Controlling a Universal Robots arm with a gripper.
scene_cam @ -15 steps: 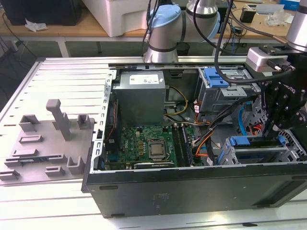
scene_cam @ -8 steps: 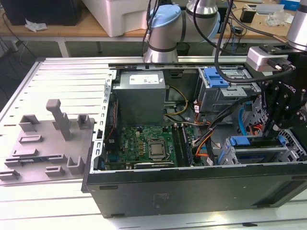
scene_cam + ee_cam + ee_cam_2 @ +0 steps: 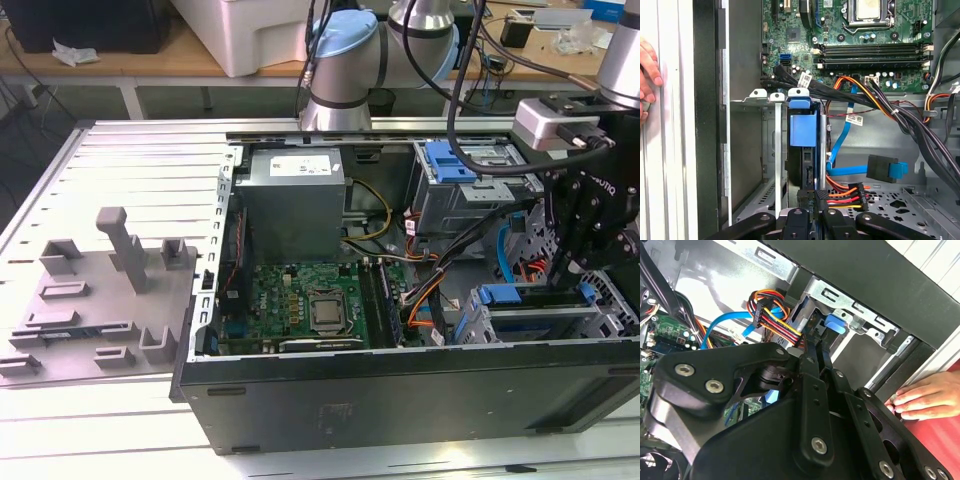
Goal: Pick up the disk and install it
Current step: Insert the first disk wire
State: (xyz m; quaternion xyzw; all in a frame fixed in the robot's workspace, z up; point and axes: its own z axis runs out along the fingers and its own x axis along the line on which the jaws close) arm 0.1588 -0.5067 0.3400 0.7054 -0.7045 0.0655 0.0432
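Hand point(image 3: 812, 199) at the disk point(image 3: 802, 130), half hidden edge-on in the drive cage point(image 3: 759, 93); grip cannot be told

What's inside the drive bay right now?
The disk stands on edge in one slot of the drive bay; the slot beside it looks empty. The gripper covers the disk's near end, so its seating can't be seen.

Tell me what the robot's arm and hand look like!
The arm is made of round silver-grey tubes with light blue caps on its joints. Black cables loop along it, and a small pale grey box sits near the wrist. The hand is black, built from flat bars joined by shiny silver bolts, with some white lettering on it in the exterior view.
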